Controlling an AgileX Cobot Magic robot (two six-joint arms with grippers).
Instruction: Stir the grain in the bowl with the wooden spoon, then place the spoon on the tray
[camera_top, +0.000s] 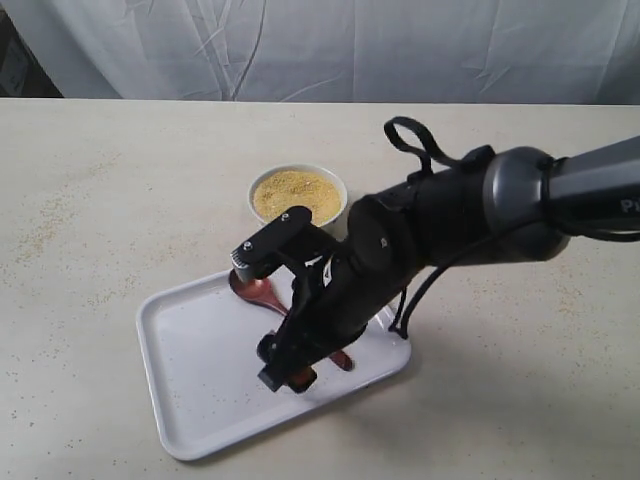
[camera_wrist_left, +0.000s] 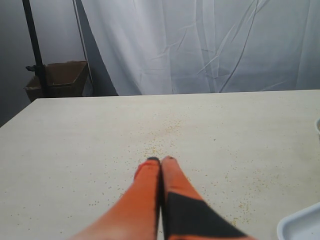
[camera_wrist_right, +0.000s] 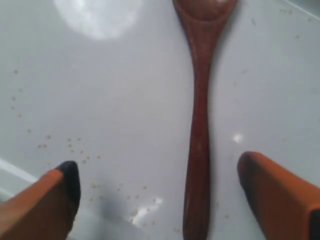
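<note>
The wooden spoon (camera_top: 255, 290) lies flat on the tray (camera_top: 200, 370), its oval head at the tray's far rim and its slim handle running toward the tray's near side beneath the right gripper (camera_top: 288, 375). That gripper hangs low over the tray with its jaws apart, one orange finger on either side of the handle, neither appearing to touch it. Loose granules (camera_wrist_right: 75, 147) speckle the tray beside the spoon. The bowl (camera_top: 335, 215), heaped with grain (camera_top: 295, 193), stands on the counter (camera_top: 100, 200) just beyond the tray's far rim. Off the tray, the left gripper (camera_wrist_left: 161, 161) hovers above the grain-dusted counter, jaws pressed together and empty.
</note>
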